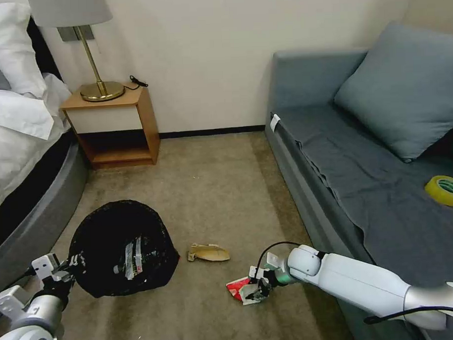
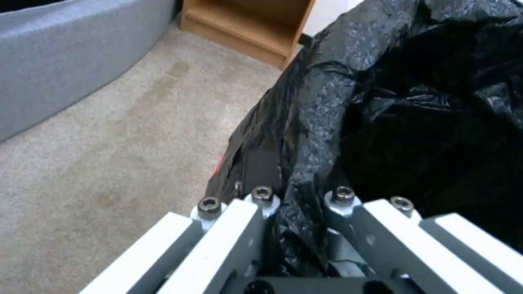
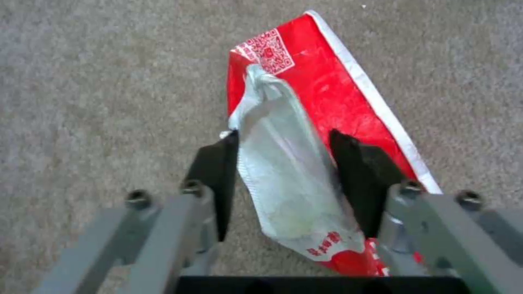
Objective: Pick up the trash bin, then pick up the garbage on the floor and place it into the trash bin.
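Note:
The trash bin (image 1: 122, 248), lined with a crinkly black bag, is at the left, its mouth tipped up toward me. My left gripper (image 1: 71, 262) is shut on its rim; the bag (image 2: 381, 102) bunches between the fingers of the left gripper (image 2: 302, 204). A clear, shiny piece (image 1: 133, 257) lies inside the bin. On the carpet, the red-white packet (image 1: 236, 288) lies under my right gripper (image 1: 255, 290). In the right wrist view the right gripper (image 3: 283, 139) has its black pads open on both sides of the packet's (image 3: 327, 90) raised silver flap. A tan piece of garbage (image 1: 208, 252) lies between bin and packet.
A grey sofa (image 1: 335, 176) runs along the right, with a yellow tape roll (image 1: 445, 190) and a cushion on it. A bed (image 1: 23, 162) is at the left, and a wooden nightstand (image 1: 116, 124) with a lamp stands against the back wall. Open carpet (image 1: 212, 180) lies between them.

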